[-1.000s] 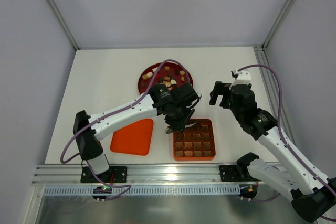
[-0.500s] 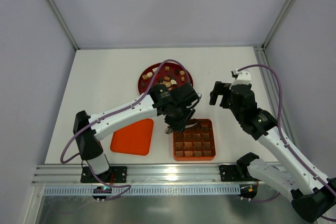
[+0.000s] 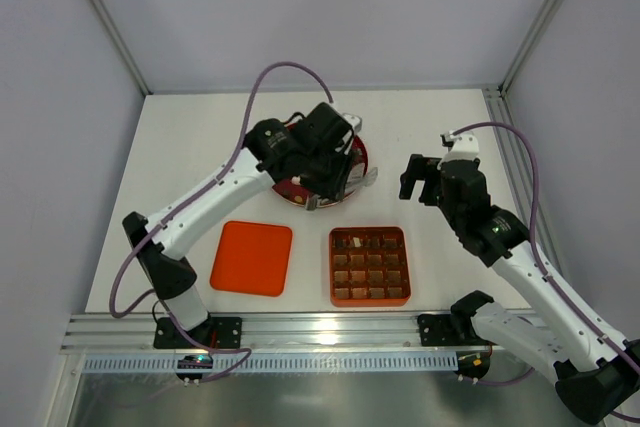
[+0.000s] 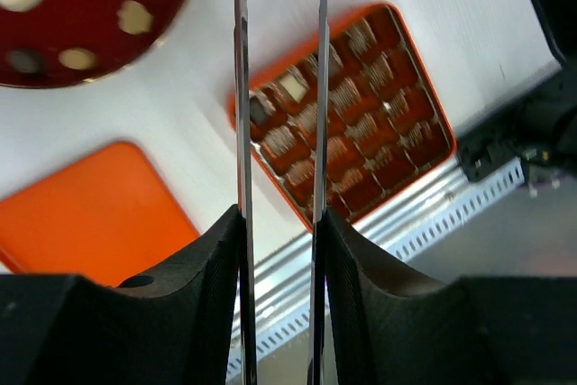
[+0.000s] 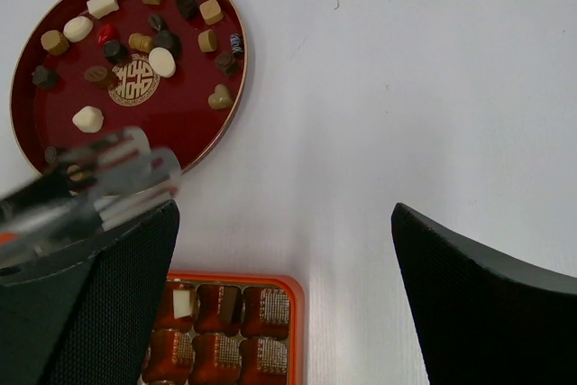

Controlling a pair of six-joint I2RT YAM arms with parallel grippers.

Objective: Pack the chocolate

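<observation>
Several chocolate pieces [image 5: 162, 61], cream, tan and dark, lie on a dark red round plate [image 5: 54, 123]. The orange-red gridded tray [image 3: 369, 267] holds a cream piece [image 5: 183, 302] and a dark piece [image 5: 228, 305] in its back-left cells; both also show in the left wrist view, cream [image 4: 290, 87] and dark [image 4: 261, 107]. My left gripper [image 3: 345, 187] hovers over the plate's near edge. Its two thin metal blades [image 4: 242, 87] stand apart with nothing between them. My right gripper [image 3: 418, 179] hangs open over bare table right of the plate, empty [image 5: 284, 295].
The flat orange-red lid [image 3: 252, 258] lies left of the tray, near the front rail [image 3: 300, 327]. The left arm covers most of the plate [image 3: 358, 152] from above. White enclosure walls stand on the other three sides.
My left arm has risen from the tray's back-left corner and swung back over the red plate, its blades a little wider apart. The right arm has not moved.
</observation>
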